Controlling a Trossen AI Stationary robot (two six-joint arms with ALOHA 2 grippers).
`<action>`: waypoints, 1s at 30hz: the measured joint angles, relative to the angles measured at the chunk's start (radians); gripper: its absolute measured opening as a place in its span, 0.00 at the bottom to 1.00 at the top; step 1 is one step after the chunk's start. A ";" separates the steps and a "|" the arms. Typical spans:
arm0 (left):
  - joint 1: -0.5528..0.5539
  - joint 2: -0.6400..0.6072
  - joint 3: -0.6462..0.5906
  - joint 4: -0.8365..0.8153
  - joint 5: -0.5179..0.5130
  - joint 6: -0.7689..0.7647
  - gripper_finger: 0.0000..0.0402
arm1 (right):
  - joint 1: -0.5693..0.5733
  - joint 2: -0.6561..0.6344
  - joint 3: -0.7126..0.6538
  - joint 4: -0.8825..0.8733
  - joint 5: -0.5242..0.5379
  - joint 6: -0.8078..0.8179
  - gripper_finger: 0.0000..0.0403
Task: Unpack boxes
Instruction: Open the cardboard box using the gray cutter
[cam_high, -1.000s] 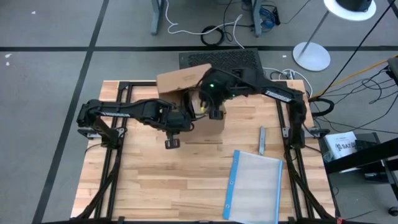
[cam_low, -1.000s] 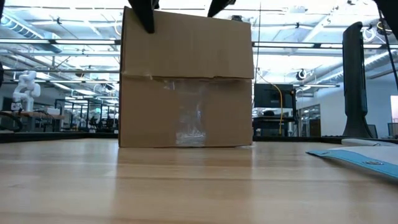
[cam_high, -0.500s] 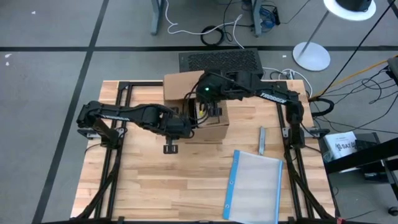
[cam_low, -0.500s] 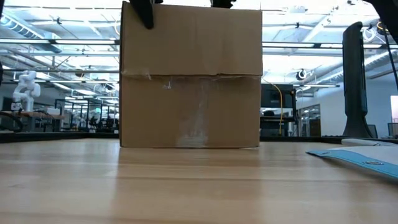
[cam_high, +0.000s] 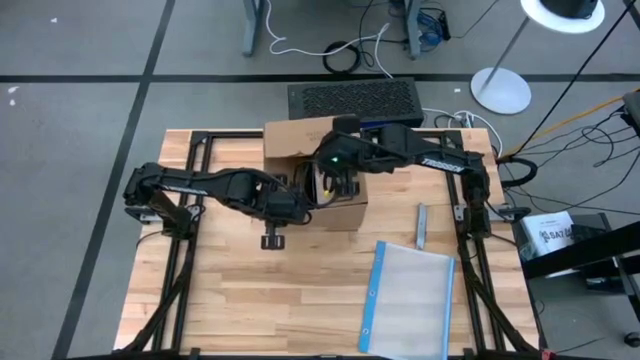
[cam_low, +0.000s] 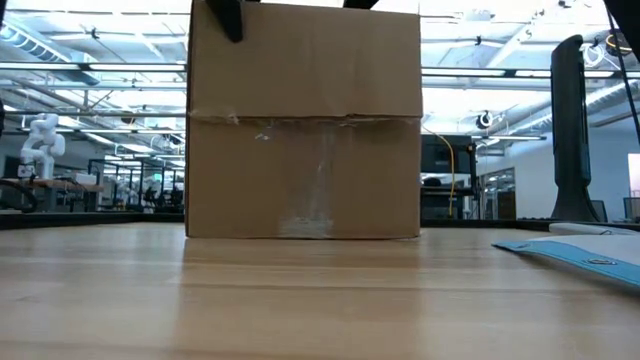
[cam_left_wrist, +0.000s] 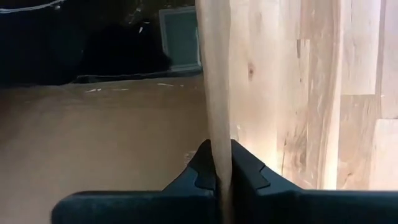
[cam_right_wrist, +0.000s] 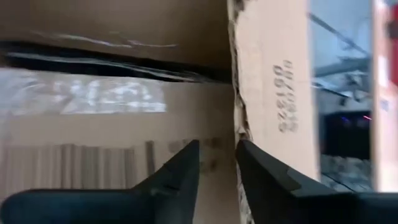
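Left hand (cam_left_wrist: 217, 177) pinching flap, box (cam_low: 303, 120) upright (broadside)

Both arms reach inward and meet at mid-worktop. The left gripper (cam_left_wrist: 216, 177) has its fingers pinched together; the right gripper (cam_right_wrist: 216, 163) shows fingers slightly parted.

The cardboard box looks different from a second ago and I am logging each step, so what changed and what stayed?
The cardboard box turned and settled square on the table, its raised flap swinging to the right and slightly nearer. The right gripper stayed over the box top and opened, releasing the flap. The left gripper stayed shut on the box's wall edge, easing slightly nearer. The clear plastic pouch did not move.
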 joint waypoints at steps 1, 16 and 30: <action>-0.003 0.000 0.000 0.000 0.003 0.000 0.04 | -0.001 0.000 0.000 0.001 0.015 0.002 0.29; -0.027 0.003 0.036 -0.012 0.067 -0.013 0.03 | 0.010 -0.003 0.000 0.006 0.071 0.008 0.44; -0.059 0.001 0.038 -0.031 0.127 -0.019 0.03 | 0.123 -0.009 0.000 -0.121 0.115 0.220 0.45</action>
